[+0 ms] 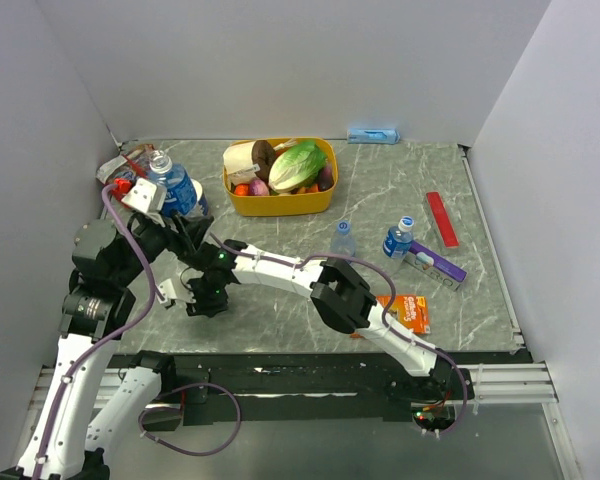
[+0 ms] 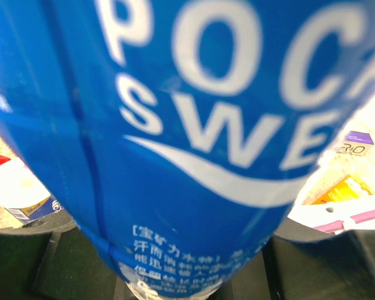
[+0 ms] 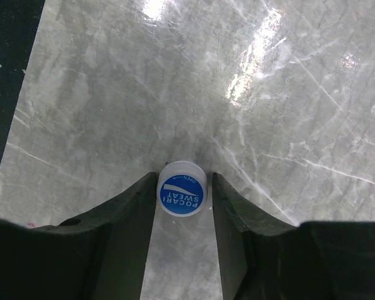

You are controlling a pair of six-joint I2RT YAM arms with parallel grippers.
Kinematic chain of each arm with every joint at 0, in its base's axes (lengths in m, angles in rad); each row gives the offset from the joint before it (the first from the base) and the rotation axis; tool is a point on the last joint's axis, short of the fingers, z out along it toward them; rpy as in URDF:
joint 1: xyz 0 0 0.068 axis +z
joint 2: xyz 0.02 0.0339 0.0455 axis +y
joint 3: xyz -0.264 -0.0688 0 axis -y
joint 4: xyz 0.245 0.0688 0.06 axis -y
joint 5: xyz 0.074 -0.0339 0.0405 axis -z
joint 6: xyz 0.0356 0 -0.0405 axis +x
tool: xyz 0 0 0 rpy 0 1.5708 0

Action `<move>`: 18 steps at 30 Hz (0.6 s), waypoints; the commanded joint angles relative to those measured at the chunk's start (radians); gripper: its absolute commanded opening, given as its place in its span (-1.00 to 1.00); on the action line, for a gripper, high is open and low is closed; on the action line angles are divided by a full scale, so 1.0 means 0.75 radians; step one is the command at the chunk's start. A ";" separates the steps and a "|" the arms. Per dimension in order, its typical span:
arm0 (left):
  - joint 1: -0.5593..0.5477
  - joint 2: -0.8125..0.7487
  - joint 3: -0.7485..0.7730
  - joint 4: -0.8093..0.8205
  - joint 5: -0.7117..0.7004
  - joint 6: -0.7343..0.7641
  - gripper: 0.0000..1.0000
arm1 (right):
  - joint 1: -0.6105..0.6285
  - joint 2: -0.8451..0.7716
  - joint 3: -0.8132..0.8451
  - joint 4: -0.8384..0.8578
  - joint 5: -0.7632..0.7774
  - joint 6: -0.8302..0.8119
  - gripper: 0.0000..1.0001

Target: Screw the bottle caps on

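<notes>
I can see all 3 bottles, so I judge the job from them first. My left gripper point(image 1: 160, 200) is clamped on the held bottle point(image 1: 177, 190) at the far left, tilted up off the surface. Its blue label fills my left wrist view, and its neck looks bare from above. Well to the right stand 2 more. The right-hand bottle point(image 1: 399, 238) seems to wear a blue cap already, so I would count 1 as done. The middle bottle point(image 1: 343, 239) is too small for me to read its top.

My right gripper point(image 3: 184, 178) is low over the marble, near my left arm. The cap point(image 3: 182, 195) lies flat on the table between its fingers point(image 3: 134, 212), printed face up. The jaws stand close on each side of it, but I cannot tell whether they pinch it yet. By my reckoning, this cap has to be lifted and threaded onto the held bottle, and possibly 1 bottle remains after that.
</notes>
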 commanded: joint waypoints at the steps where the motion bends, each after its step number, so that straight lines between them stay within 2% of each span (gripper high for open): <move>1: 0.003 0.009 0.000 0.068 0.012 -0.024 -0.98 | 0.008 0.003 0.023 0.001 0.006 -0.027 -0.06; 12: 0.003 0.040 -0.012 0.115 0.033 -0.044 -0.98 | 0.008 -0.118 -0.161 0.150 0.069 -0.056 -0.07; 18: 0.003 0.066 -0.006 0.125 0.043 -0.056 -0.98 | 0.010 -0.147 -0.194 0.166 0.061 -0.054 -0.24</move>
